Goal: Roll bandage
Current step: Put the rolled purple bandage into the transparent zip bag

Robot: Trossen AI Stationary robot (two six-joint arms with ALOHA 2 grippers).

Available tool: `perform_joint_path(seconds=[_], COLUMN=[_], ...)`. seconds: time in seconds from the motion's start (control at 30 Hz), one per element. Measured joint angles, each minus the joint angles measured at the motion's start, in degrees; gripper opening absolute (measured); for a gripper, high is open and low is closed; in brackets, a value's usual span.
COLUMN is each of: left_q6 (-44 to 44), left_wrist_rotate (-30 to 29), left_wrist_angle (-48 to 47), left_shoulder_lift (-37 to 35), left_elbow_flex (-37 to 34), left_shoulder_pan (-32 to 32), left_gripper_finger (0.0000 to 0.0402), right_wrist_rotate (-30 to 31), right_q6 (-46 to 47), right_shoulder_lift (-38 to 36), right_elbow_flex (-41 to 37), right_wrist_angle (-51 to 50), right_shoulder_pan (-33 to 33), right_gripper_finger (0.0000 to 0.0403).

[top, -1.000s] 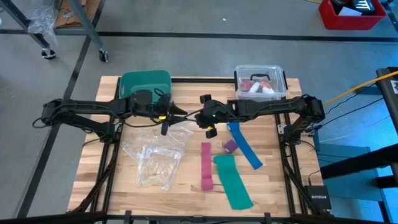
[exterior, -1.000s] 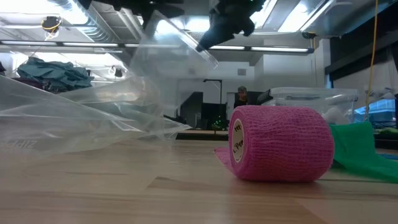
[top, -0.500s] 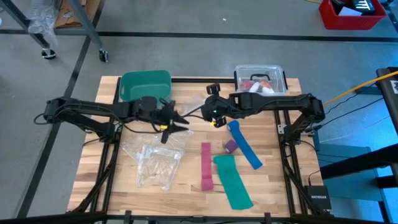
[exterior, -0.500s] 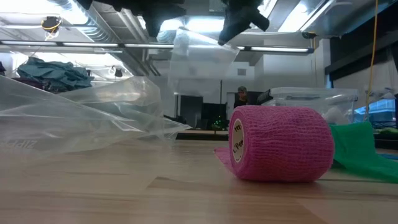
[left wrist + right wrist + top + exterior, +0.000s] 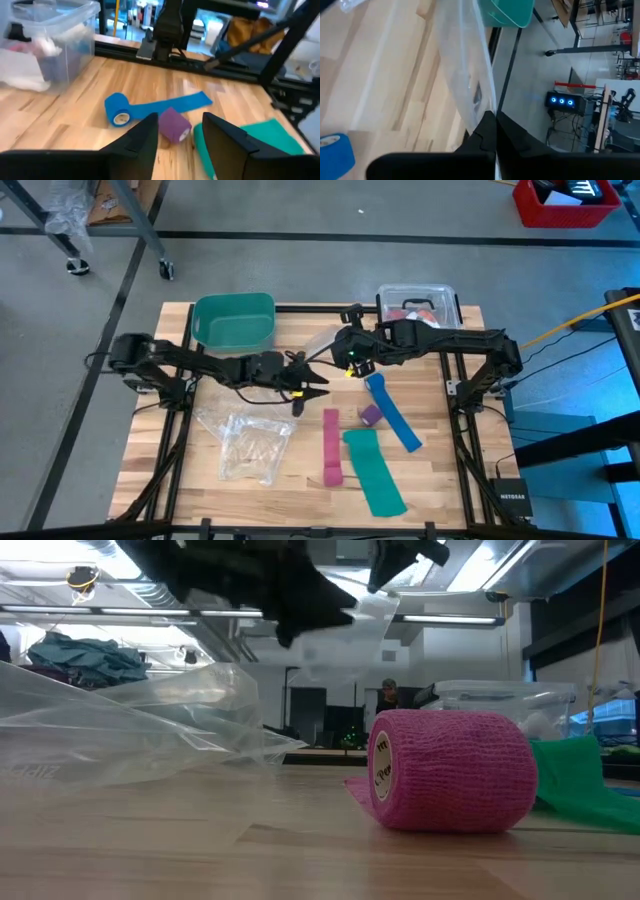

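the bandage [image 5: 174,126] sits as a stubby purple roll on the table [image 5: 300,460] beside the blue strip [image 5: 395,415]. my left gripper [image 5: 176,131] is spread and empty; my right gripper [image 5: 350,360] pinches a plastic bag [image 5: 465,75]. it looks light and squashy, so i'd grip across its sides.

clear bin [image 5: 55,30] contents blurred, cut off

— What's the table [image 5: 200,490] made of?
— Pale wood planks, smooth and matt.
— And the bandage [image 5: 173,125]?
— Purple woven cloth, rough, beside the blue strip.
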Motion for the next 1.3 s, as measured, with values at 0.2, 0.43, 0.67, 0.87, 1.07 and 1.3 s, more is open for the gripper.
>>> perform_joint_path(seconds=[0.2,0.43,0.67,0.87,1.07,1.3], left_q6=[-4.49,-12.46,-23.84,-33.45,-18.86,-1.10], left_wrist_rotate=[-3.12,-3.27,-0.92,2.05,2.22,-4.79], left_wrist_angle=[6.19,6.13,5.56,-1.07,-10.79,-10.75], left_shoulder_lift=[8.26,18.44,25.89,29.66,29.89,29.89], left_elbow_flex=[2.06,10.56,19.00,23.82,24.10,24.10], left_shoulder_pan=[-0.13,-0.15,-0.24,-0.80,-2.93,-6.28], left_gripper_finger=[0.0191,0.0226,0.0229,0.0228,0.0228,0.0228], right_wrist_rotate=[1.75,3.71,3.12,-1.17,-4.82,-5.30], right_q6=[-0.02,-1.58,-2.91,-4.27,-4.34,-4.34], right_shoulder_lift=[0.00,-0.02,-0.02,-0.02,-0.02,-0.02], right_elbow_flex=[5.86,11.62,14.34,15.00,15.01,15.01], right_wrist_angle=[-4.12,-4.73,-5.41,-5.08,-5.11,-5.11], right_shoulder_pan=[0.00,-1.67,-4.86,-7.78,-9.01,-8.85], right_gripper_finger=[0.0001,0.0001,0.0001,0.0001,0.0001,0.0001])
